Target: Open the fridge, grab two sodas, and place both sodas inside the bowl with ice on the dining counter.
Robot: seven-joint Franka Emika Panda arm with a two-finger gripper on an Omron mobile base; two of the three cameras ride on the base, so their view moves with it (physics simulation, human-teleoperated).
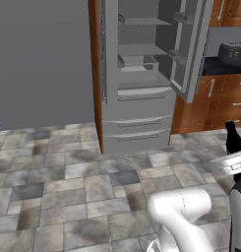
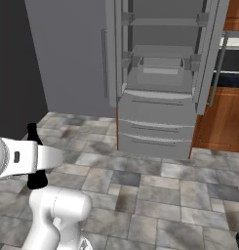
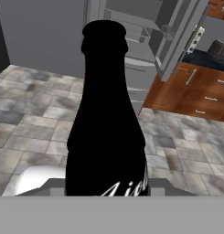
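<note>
Slim black soda bottle, upright and clamped around its middle in the tool, well in front of the open fridge. Probably rigid, smooth and slippery; the wide body suits holding better than the narrow neck.

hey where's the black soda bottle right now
The black soda bottle stands upright in the gripper, held out over the tiled floor, well clear of the open fridge beyond it.

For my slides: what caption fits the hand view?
End effector holding black soda bottle upright, open fridge behind.
</note>
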